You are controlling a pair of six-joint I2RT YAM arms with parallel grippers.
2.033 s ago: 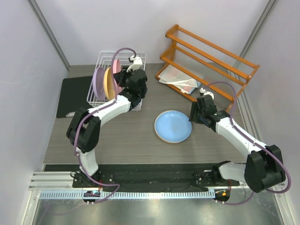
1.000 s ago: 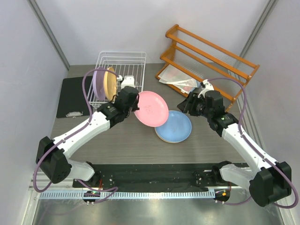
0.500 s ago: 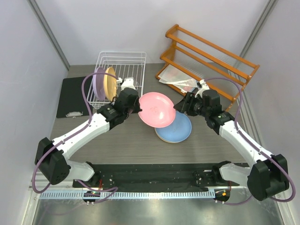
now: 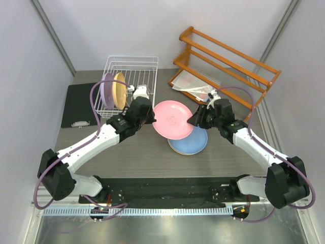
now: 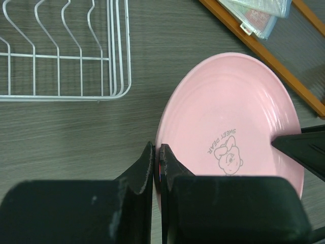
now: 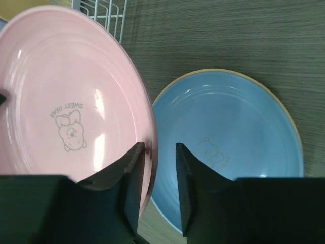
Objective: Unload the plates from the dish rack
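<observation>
My left gripper [image 4: 151, 118] is shut on the left rim of the pink plate [image 4: 173, 119] and holds it in the air, tilted, over the table; the grip shows in the left wrist view [image 5: 157, 157], as does the plate [image 5: 233, 122]. My right gripper [image 4: 194, 119] is open, its jaws straddling the plate's right rim [image 6: 159, 157], one finger [image 6: 133, 162] against the plate's inner face [image 6: 66, 91]. The light blue plate [image 4: 193, 141] lies flat on a yellow plate [image 6: 284, 107]. The lilac plate [image 4: 106, 91] and orange plate [image 4: 120, 90] stand in the white dish rack [image 4: 131, 76].
An orange wooden shelf rack [image 4: 228, 56] stands at the back right with packets [image 4: 195, 89] under it. A black mat [image 4: 81, 104] lies left of the dish rack. Grey walls close in both sides.
My left arm lifted the pink plate out of the rack and carried it right, over the blue plate's edge. My right gripper moved left until its jaws straddle the pink plate's rim.
</observation>
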